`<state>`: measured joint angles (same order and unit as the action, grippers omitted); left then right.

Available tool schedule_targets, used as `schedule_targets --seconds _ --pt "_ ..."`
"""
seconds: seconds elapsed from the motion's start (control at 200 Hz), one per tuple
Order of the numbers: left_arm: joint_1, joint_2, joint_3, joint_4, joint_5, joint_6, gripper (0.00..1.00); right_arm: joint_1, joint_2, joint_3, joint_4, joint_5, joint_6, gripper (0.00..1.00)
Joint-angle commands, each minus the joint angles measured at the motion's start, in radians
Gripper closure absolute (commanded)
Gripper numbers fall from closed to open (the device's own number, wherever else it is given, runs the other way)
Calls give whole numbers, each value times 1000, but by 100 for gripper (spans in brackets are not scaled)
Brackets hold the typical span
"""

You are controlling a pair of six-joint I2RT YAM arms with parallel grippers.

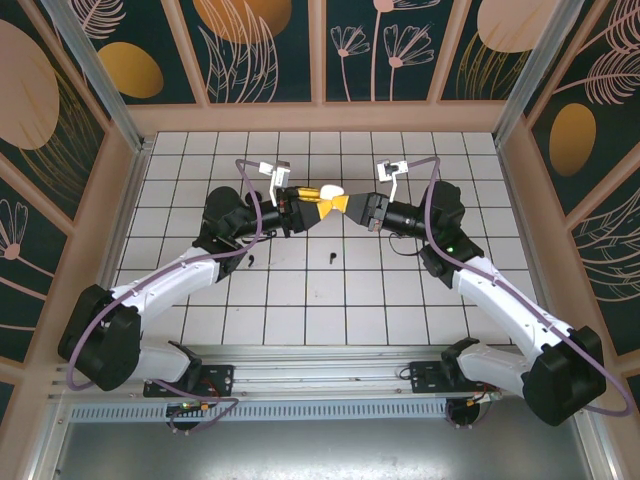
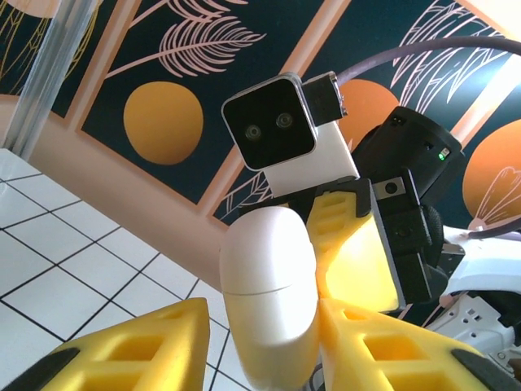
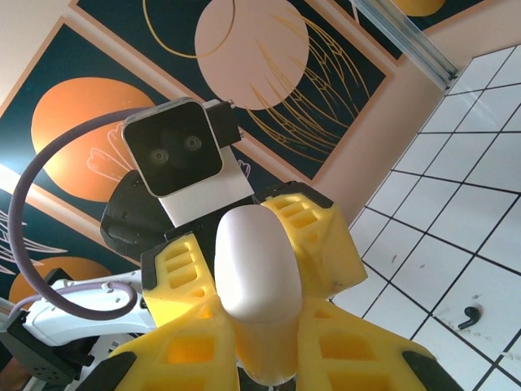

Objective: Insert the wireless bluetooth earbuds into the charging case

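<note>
The left end effector [image 1: 312, 203] and the right end effector [image 1: 347, 203] are meeting nose to nose above the middle of the bench [image 1: 400, 300], and the right one is gripping the white charging case [image 1: 326, 193] between them, while the left pair of yellow fingers is opening to let go of it. In the left wrist view the case is filling the lower centre, with a thin seam [image 2: 260, 286] running across it. The lid appears to be shut.

The step in hand looks like passing the case from the left end effector to the right. To do it well, the right end effector should be holding the case firmly while the left is letting go, pulling straight back rather than twisting. The shell looks smooth and rounded, so it could be slipping out under a sideways load.

Two black earbuds [image 1: 252, 260] are lying on the bench lower in the top view, well apart from each other and below the raised case. I cannot make out any white earbuds.

The bench is showing white square tiles with dark grout. Dark wall panels [image 1: 250, 40] painted with orange discs and pale leaves are enclosing it on three sides.
</note>
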<state>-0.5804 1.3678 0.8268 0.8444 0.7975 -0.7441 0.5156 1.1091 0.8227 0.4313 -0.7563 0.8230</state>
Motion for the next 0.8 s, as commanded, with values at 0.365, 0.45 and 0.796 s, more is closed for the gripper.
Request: schedule_targets --seconds 0.365,0.45,0.796 --pt "-5 -48 3 -98 -5 106 50 1 6 16 102 135 47 90" --pt "-4 -52 3 -106 -1 120 49 0 9 20 93 154 45 91" --pt "-5 -86 0 -209 -62 198 47 -11 42 72 4 206 12 90"
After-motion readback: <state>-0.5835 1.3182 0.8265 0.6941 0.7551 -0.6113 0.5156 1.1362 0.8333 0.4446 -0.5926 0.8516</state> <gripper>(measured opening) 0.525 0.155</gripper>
